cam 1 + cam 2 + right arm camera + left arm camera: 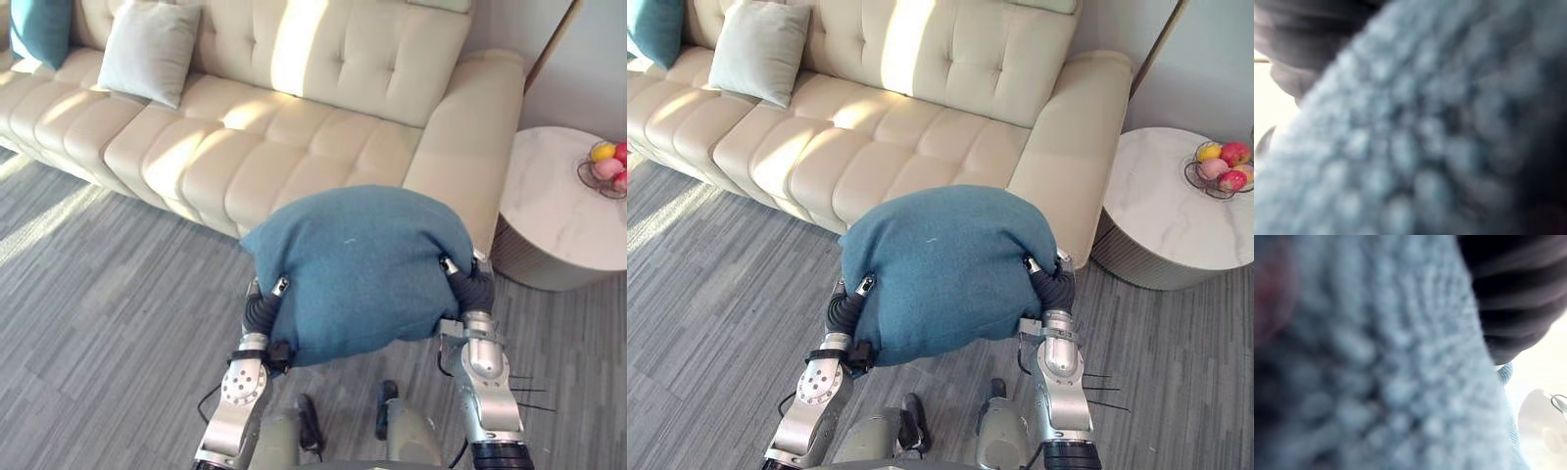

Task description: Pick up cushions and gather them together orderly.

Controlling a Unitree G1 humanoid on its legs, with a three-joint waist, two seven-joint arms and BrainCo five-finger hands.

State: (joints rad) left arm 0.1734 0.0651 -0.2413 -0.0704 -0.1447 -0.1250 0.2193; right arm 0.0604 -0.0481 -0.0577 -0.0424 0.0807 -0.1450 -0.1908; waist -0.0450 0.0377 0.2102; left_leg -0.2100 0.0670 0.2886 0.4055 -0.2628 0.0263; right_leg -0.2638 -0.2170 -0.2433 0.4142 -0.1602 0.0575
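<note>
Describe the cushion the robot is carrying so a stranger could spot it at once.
Start at the cream sofa, then look in front of its right end. There a teal cushion is held up between the left robot hand and the right robot hand. Unlike the pale grey cushion and the other teal cushion, it is not on the sofa.

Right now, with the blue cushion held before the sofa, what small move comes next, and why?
Probably carry the blue cushion leftward toward the pale cushion and teal cushion on the sofa. It sits clear of the floor between the left robot hand and right robot hand, while the other two lean on the backrest at that end.
</note>
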